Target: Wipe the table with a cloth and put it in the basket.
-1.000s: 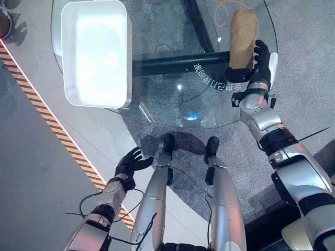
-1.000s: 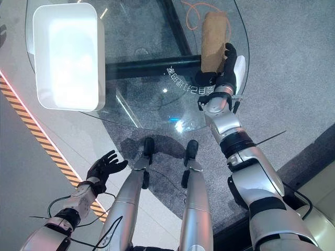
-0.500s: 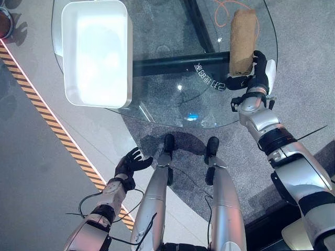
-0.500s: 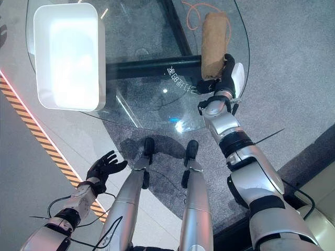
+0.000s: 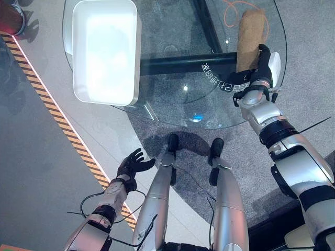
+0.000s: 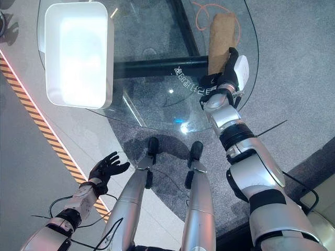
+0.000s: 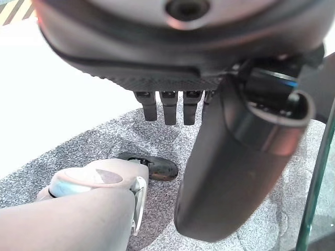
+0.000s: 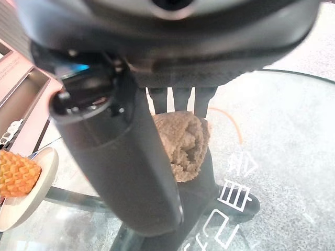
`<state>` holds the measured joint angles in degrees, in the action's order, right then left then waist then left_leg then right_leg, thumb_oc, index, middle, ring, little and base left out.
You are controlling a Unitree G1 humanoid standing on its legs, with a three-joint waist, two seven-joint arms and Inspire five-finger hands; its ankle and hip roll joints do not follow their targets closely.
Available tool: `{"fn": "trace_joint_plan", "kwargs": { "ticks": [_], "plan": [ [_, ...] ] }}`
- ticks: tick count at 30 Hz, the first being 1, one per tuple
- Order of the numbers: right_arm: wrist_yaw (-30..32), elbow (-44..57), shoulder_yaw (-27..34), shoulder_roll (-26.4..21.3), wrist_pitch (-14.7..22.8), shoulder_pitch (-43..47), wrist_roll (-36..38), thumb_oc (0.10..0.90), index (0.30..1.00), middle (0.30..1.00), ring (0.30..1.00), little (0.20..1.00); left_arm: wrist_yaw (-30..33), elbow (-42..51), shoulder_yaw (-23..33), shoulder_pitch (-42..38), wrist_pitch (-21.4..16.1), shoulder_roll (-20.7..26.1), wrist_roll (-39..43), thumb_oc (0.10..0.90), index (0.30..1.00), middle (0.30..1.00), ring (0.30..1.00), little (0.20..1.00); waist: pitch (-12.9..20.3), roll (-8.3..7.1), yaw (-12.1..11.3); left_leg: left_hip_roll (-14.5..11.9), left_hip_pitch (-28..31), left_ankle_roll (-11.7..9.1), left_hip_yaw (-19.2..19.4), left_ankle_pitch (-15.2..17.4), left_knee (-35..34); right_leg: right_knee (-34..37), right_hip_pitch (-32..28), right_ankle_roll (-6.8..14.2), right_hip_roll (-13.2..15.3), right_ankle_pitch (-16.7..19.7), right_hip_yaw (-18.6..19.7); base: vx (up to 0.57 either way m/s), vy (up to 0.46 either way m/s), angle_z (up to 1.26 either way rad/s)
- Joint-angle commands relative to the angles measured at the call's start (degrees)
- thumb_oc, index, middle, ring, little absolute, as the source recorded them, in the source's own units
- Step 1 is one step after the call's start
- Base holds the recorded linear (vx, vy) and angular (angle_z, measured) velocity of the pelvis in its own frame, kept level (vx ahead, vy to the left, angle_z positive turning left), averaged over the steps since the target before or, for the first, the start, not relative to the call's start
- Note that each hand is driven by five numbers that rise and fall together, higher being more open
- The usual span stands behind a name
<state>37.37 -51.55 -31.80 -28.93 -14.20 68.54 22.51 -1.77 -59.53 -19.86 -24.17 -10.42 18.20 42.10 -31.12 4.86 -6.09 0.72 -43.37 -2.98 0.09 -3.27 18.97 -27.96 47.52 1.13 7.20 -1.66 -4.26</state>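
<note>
Grasping stage: right hand on near end of cloth, grip unclear (fingers hidden). Basket far across table, awaiting cloth. Left hand idle, fingers spread.

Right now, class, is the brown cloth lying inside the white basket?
No, the brown cloth lies on the glass table by the right robot hand, apart from the white basket.

Orange cord loops on grey carpet beneath the glass. Striped tape line crosses the floor. Plate holds orange fruit.
</note>
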Motion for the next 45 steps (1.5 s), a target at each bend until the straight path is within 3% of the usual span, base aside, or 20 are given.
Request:
{"fn": "trace_joint_plan", "kwargs": {
  "ticks": [1, 11, 12, 13, 14, 23, 35, 45],
  "plan": [
    [0.4, -1.5, -2.8, -2.4, 3.0, 7.3, -3.1, 0.8, 0.9, 0.9, 0.9, 0.9, 0.3, 0.8, -1.0, 3.6, -1.0, -1.3, 1.1, 0.8, 0.9, 0.9, 0.9, 0.9, 1.3, 4.14, -0.1, 3.1, -1.0, 1.6, 2.0, 3.3, 3.2, 0.7, 0.1, -0.5, -1.3, -1.9, -5.0, 0.0, 0.0, 0.0],
    [-0.9, -7.2, -3.7, -2.7, 1.9, 9.2, -4.2, 0.8, 0.9, 0.9, 0.9, 0.9, 0.0, 0.6, -2.0, 3.6, -1.0, -1.5, 1.0, 0.8, 0.9, 0.9, 0.9, 0.9, 1.3, 4.97, -0.8, 3.3, -1.4, 1.7, 1.6, 3.2, 3.3, 0.1, 0.8, -0.5, -1.2, -1.9, -5.1, 0.01, -0.001, 0.02],
    [-1.6, -8.3, -3.6, -2.7, 2.0, 9.3, -4.4, 0.424, 0.578, 0.578, 0.578, 0.524, -0.3, 0.3, -2.1, 3.6, -1.2, -1.4, 1.1, 0.8, 0.9, 0.9, 0.9, 0.9, 1.3, 5.03, -0.8, 3.4, -1.6, 1.7, 1.5, 3.2, 3.6, -0.1, 1.0, -0.4, -1.1, -1.9, -5.1, 0.0, -0.011, 0.04],
    [-2.3, -9.2, -3.8, -2.6, 2.4, 9.4, -4.5, 0.336, 0.502, 0.502, 0.502, 0.436, -0.4, 0.2, -2.3, 3.6, -1.4, -1.4, 1.2, 0.8, 0.9, 0.9, 0.9, 0.9, 1.3, 5.13, -0.9, 3.5, -1.6, 1.8, 1.4, 3.2, 3.6, 0.1, 0.9, -0.4, -1.1, -1.8, -5.1, 0.0, -0.014, 0.04],
    [-3.2, -10.3, -3.9, -2.6, 2.8, 9.5, -5.0, 0.1, 0.3, 0.3, 0.3, 0.2, -0.3, 0.3, -2.5, 3.5, -1.5, -1.6, 1.2, 0.8, 0.9, 0.9, 0.9, 0.9, 1.3, 5.29, -1.1, 3.6, -1.8, 1.8, 1.3, 3.3, 3.8, -0.1, 1.1, -0.4, -1.0, -1.8, -5.1, 0.0, 0.0, 0.0],
    [-6.1, -15.5, -4.4, -2.2, 4.7, 10.4, -4.3, 0.1, 0.3, 0.3, 0.3, 0.2, -1.1, 0.5, -3.4, 3.0, -1.1, -1.2, 2.0, 0.8, 0.9, 0.9, 0.9, 0.9, 1.3, 6.52, -1.6, 3.8, -1.8, 1.9, 1.2, 2.9, 3.5, -0.5, 1.6, -0.3, -0.6, -1.8, -5.3, 0.0, 0.002, 0.01],
    [-6.1, -13.9, -4.3, -2.2, 5.8, 9.6, -5.7, 0.1, 0.3, 0.3, 0.3, 0.2, -1.6, 0.7, -3.6, 3.2, -1.3, -1.0, 2.2, 0.8, 0.9, 0.9, 0.9, 0.9, 1.3, 6.34, -1.5, 3.6, -1.7, 1.8, 1.4, 2.3, 2.4, 0.4, 1.5, -0.1, -0.7, -1.1, -5.6, 0.0, 0.0, 0.0],
    [-9.9, -6.9, -8.2, -1.7, 8.6, 10.2, -17.3, 0.1, 0.3, 0.3, 0.3, 0.2, -0.7, 1.7, -3.5, 2.9, -1.0, -1.0, 1.6, 0.8, 0.9, 0.9, 0.9, 0.9, 1.3, 5.98, -1.6, 3.8, -1.4, 1.6, 1.1, 1.7, 1.3, 1.5, 1.2, 0.2, -0.8, -0.6, -6.0, 0.0, 0.0, 0.0]
  ]
}}
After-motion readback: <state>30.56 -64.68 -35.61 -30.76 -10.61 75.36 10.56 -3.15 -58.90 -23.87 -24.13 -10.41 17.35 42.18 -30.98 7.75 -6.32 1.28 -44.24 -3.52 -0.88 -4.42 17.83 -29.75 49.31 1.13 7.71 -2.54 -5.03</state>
